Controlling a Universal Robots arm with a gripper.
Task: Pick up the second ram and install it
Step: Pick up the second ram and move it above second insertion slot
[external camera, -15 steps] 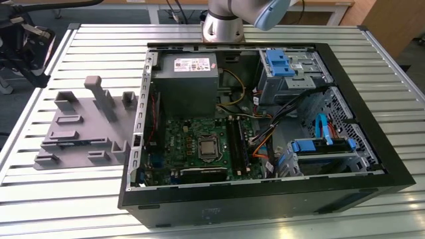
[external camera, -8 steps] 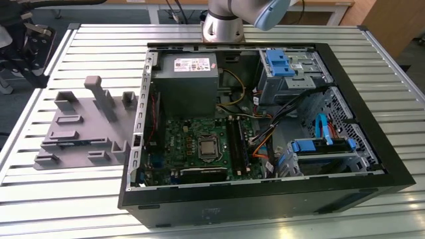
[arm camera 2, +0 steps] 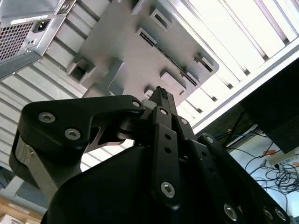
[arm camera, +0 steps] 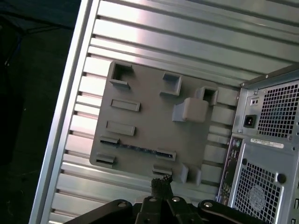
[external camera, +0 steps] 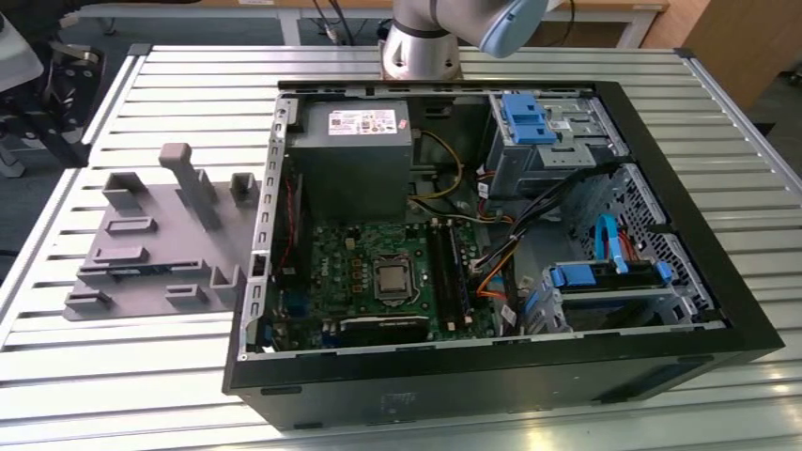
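Pickup stage. Locate the second ram [arm camera: 138, 149] in the first wrist view: seated on edge in a long slot of the grey fixture plate [arm camera: 149, 116], seen as a thin dark blue-green line between two end holders [arm camera: 166, 154]. Find the same plate [external camera: 169, 242] at the exterior view's left, lying on the slatted metal table [external camera: 163, 103] just beside the open computer case [external camera: 501, 385]. Note the gripper [arm camera: 160, 183] hovering above the plate, apart from it and touching nothing, with the fingers [arm camera 2: 164, 135] closed together and empty in both wrist views.

Part the fingers fully before any descent, to avoid striking the stick's top edge with closed tips. Set the finger gap across the thin dimension of the stick, not along its length. Centre over the middle of the stick, to lift level and avoid binding in the end holders. Grip the flat faces only, with modest force; judged fragile, liable to flex or chip under a hard squeeze. Pull straight up, without tilt. Note the black memory slots [external camera: 446, 268] beside the processor socket [external camera: 393, 279] inside the case; filled or free, cannot tell.
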